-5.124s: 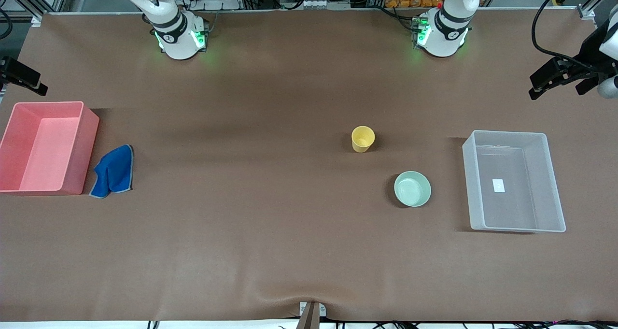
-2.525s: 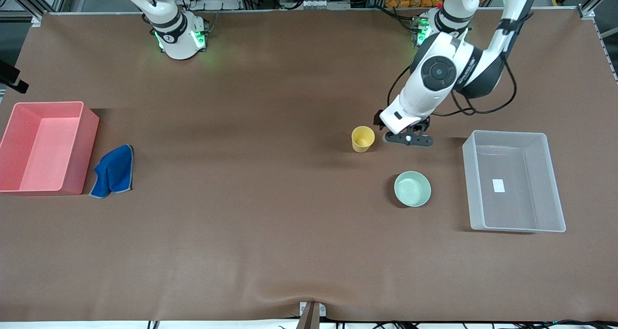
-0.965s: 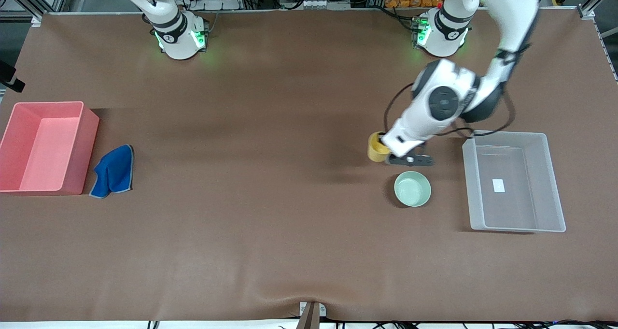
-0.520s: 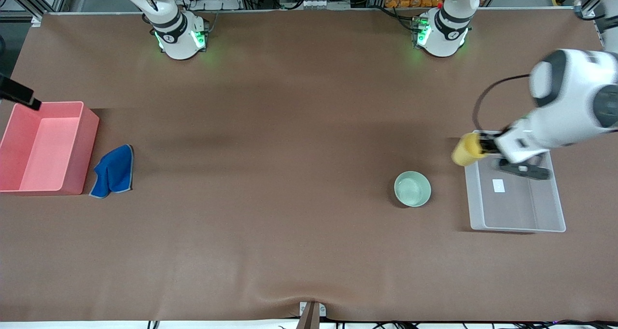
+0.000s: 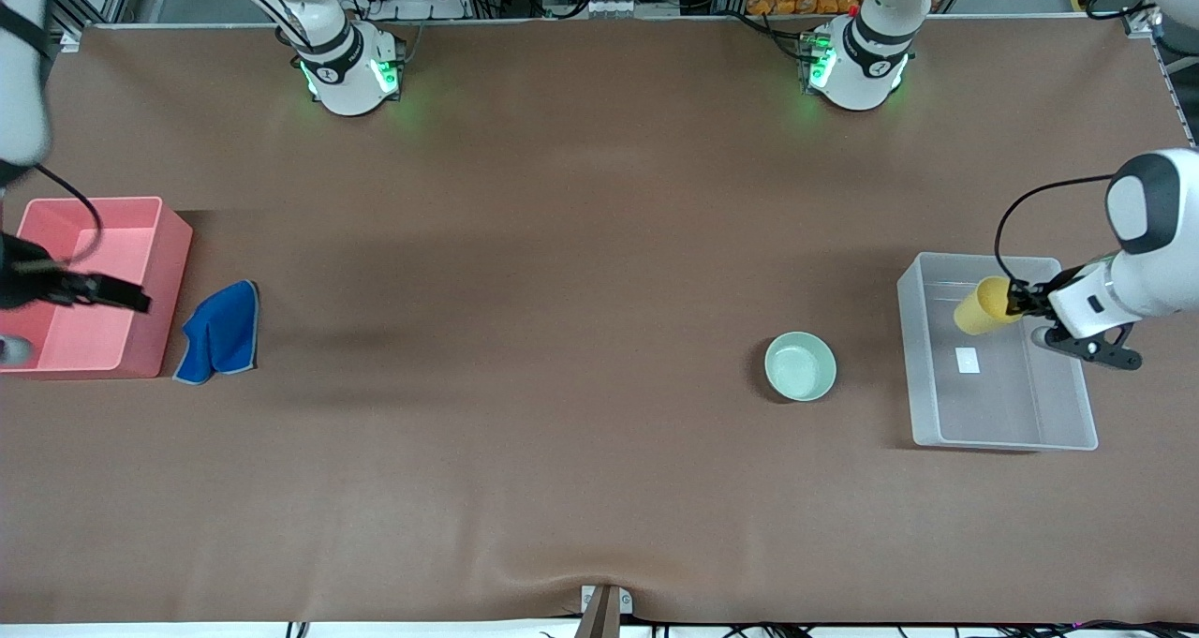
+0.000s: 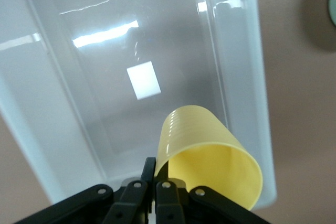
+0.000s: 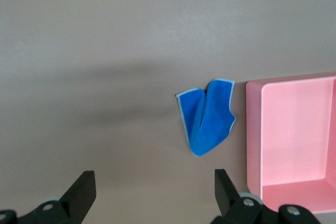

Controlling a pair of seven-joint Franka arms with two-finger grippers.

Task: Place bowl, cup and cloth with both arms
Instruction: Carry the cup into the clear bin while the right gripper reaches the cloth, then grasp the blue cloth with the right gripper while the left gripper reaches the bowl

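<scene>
My left gripper (image 5: 1023,303) is shut on the rim of the yellow cup (image 5: 982,306), which hangs tilted on its side over the clear bin (image 5: 984,413). In the left wrist view the fingers (image 6: 149,169) pinch the cup's (image 6: 210,150) wall above the bin's floor. The mint green bowl (image 5: 800,365) sits on the table beside the clear bin, toward the middle. The blue cloth (image 5: 220,332) lies crumpled next to the pink bin (image 5: 155,291). My right gripper (image 5: 94,291) hangs open in the air by the pink bin, with the cloth (image 7: 207,121) ahead of it and nothing between its fingers (image 7: 84,184).
The pink bin (image 7: 294,129) stands at the right arm's end of the table and the clear bin (image 6: 236,77) at the left arm's end. A white label lies on the clear bin's floor (image 6: 144,80). Brown table cover spreads between them.
My left gripper has carried the cup from beside the bowl to over the clear bin. The right arm has swung down into view by the pink bin.
</scene>
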